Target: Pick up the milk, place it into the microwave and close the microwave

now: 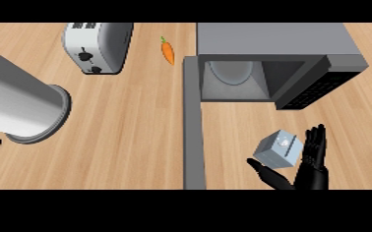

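Note:
The milk, a small pale grey-blue carton, stands on the wooden counter in front of the microwave. Its door is swung wide open toward me on the left, and the cavity shows a round glass plate. My right hand is open at the carton's right side. Its fingers point straight up along the carton and its thumb is spread below it. The carton sits in the gap between thumb and fingers, and I cannot tell whether they touch it. My left hand is out of sight.
A silver toaster stands at the back left, with a carrot lying between it and the microwave. A large metal pot lies at the left edge. Bare counter lies left of the door.

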